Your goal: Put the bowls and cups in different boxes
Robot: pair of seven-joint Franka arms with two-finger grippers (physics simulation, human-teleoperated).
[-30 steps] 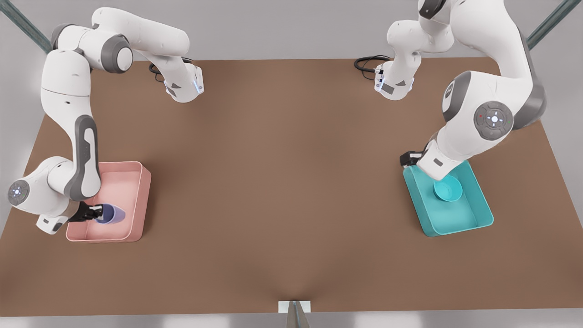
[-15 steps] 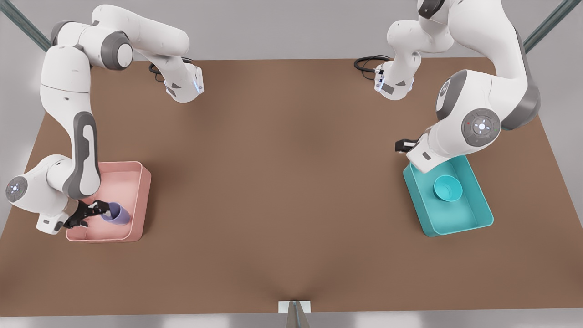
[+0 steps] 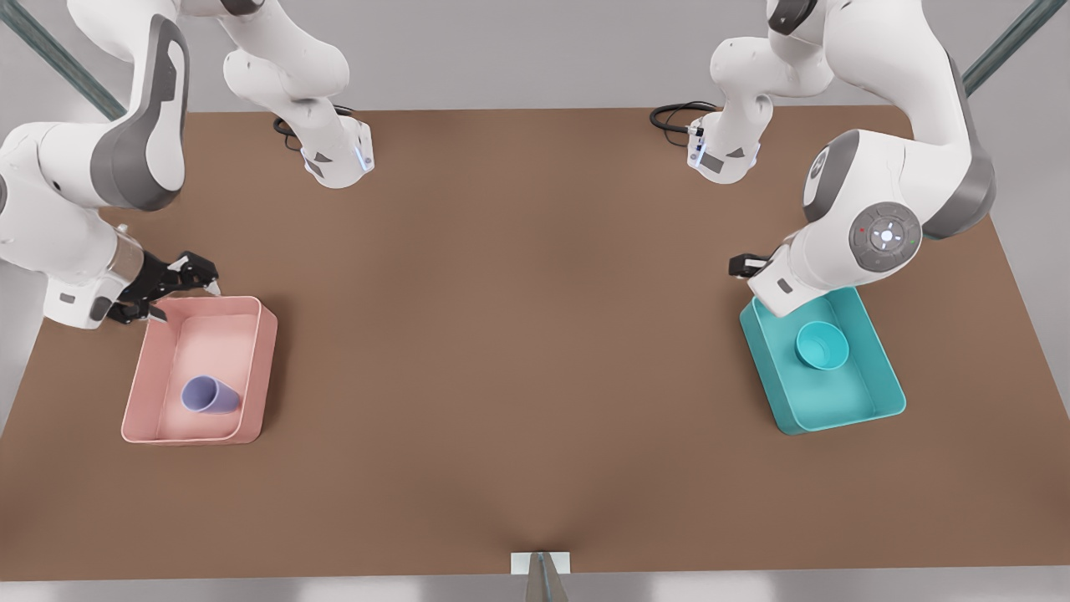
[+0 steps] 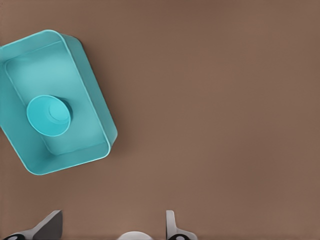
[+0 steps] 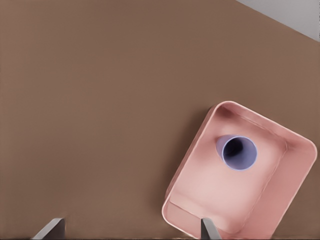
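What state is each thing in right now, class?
purple cup: upright in pink box, released.
teal bowl: upright in teal box.
right gripper: open, above the pink box's far edge.
left gripper: open, by the teal box's far corner.

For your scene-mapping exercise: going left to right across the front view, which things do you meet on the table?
Pink box → cup inside it → teal box → bowl inside it.
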